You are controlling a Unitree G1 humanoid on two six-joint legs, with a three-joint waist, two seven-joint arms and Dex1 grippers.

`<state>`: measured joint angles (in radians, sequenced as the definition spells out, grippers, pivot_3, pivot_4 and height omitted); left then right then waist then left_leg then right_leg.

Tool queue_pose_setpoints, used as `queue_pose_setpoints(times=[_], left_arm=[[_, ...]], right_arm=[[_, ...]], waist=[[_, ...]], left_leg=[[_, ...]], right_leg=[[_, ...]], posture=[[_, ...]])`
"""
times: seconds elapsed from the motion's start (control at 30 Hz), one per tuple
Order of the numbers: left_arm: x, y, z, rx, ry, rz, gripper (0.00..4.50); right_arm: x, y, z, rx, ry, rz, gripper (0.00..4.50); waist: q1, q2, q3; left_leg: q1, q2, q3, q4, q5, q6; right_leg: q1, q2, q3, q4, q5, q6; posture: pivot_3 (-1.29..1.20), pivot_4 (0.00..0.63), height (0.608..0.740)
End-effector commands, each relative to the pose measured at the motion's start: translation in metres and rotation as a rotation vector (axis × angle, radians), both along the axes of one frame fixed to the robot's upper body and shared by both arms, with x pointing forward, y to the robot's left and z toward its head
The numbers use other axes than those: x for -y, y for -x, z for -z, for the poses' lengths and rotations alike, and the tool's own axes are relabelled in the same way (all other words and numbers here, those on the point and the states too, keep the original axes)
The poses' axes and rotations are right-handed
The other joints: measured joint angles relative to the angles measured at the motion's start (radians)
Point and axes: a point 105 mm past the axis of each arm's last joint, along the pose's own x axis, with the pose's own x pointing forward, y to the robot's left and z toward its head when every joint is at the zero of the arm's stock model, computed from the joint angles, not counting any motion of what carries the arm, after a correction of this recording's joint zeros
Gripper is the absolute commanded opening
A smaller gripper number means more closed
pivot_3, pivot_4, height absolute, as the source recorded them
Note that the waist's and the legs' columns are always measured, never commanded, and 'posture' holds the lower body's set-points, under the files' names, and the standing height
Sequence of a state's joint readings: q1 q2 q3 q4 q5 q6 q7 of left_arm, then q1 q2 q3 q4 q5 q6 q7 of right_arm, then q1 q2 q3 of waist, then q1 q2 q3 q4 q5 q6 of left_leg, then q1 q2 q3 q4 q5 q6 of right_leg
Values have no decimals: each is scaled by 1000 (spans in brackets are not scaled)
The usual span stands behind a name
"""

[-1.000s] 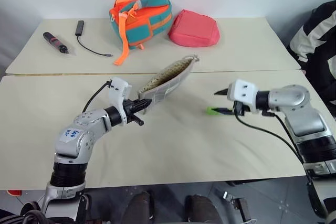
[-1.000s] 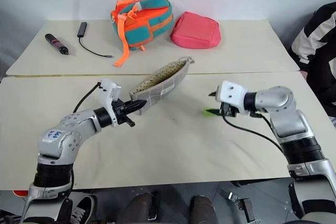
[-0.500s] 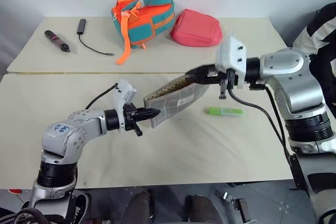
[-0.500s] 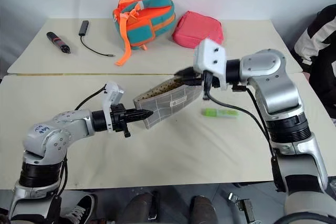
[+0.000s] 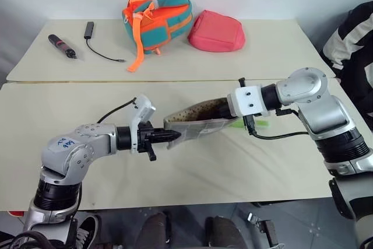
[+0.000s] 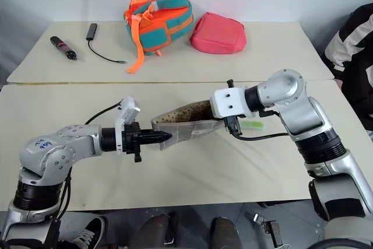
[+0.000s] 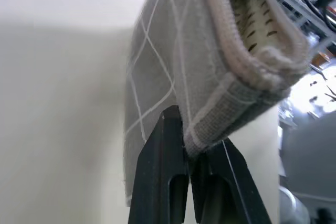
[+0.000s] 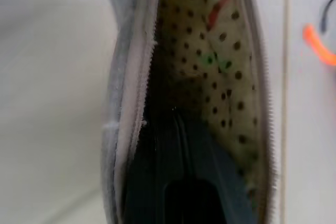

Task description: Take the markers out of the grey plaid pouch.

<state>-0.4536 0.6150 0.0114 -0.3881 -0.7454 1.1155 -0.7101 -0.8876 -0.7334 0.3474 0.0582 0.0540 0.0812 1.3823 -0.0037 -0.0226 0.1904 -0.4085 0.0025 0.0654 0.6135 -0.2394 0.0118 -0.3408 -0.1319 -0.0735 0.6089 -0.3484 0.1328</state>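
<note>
Grey plaid pouch (image 5: 195, 125) | left gripper (image 5: 175, 136) clamps its corner | right gripper (image 6: 218, 112) reaches inside, fingers together

- The worktop (image 5: 192, 173) is two pale beige tables set edge to edge, with a thin seam running across where the near one meets the far one.
- On the far one, near its left end, lies a dark pen-like stick (image 5: 62, 46) with red bands.
- Just beside it lies a small black block with a thin black cable (image 5: 96, 44) trailing toward the middle.
- A teal-and-orange bag (image 5: 156, 19) sits near the back edge, its orange strap reaching forward.
- A plain pink-red pouch (image 5: 216, 31) rests just right of the bag.
- On the near one, a bright light green marker (image 5: 257, 123) lies flat, partly hidden.
</note>
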Motion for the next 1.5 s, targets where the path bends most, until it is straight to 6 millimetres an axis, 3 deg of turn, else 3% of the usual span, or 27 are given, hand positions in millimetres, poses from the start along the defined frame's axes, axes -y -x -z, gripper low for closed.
queue_pose_setpoints(times=[0.03, 0.17, 0.27, 0.5, 0.83, 0.93, 1.07, 1.5], left_arm=[[6, 6, -5, 28, 14, 45, 0], [7, 6, 0, 18, 14, 41, 0], [4, 4, 3, 10, 14, 15, 0], [1, -2, 6, 23, 23, -24, 0], [-3, -8, 3, 32, 67, -64, 0], [-3, -10, -2, 11, 148, -80, 0], [-5, -5, -5, -59, 249, -64, 0], [-4, 3, 17, -103, 164, -46, 0]], right_arm=[[-7, 8, 6, -15, 73, -32, 49], [-9, 0, 20, -34, 124, 31, 49], [-9, -6, 20, -27, 136, 71, 576], [-12, -4, 25, 17, 185, 36, 2904], [-23, -2, 30, 9, 208, 5, 2904], [-32, 1, 28, 13, 182, -21, 2421], [-38, 3, 27, 26, 191, -52, 1102], [-51, -11, 45, 78, 244, -21, 1102]], waist=[[0, 0, 0], [0, 0, 0], [0, 0, 0], [0, 0, 0], [-1, 0, 0], [-1, 0, 0], [-2, 0, 0], [-2, 0, 0]], left_leg=[[0, 1, 0, 0, 0, 0], [1, 1, 0, 0, 0, -1], [1, 1, 0, 0, 0, -1], [1, 1, 0, 0, 0, -1], [1, 1, 0, 0, 0, -1], [1, 1, 0, 0, 0, -1], [1, 1, 0, 0, 0, -1], [1, 0, 0, 0, 0, -1]], right_leg=[[0, 0, 0, 0, 0, 0], [0, 0, 0, 0, 0, 0], [0, 0, 0, 1, 0, -1], [0, 0, 0, 0, 0, -1], [0, 0, 0, 1, 0, -1], [0, 0, 0, 1, 0, -1], [0, 0, 0, 1, 0, -1], [0, 0, 0, 2, 0, -1]], posture=[[0, 150, 740], [0, 150, 740], [0, 150, 740], [0, 150, 740], [0, 150, 740], [0, 150, 740], [0, 150, 740], [0, 150, 740]])
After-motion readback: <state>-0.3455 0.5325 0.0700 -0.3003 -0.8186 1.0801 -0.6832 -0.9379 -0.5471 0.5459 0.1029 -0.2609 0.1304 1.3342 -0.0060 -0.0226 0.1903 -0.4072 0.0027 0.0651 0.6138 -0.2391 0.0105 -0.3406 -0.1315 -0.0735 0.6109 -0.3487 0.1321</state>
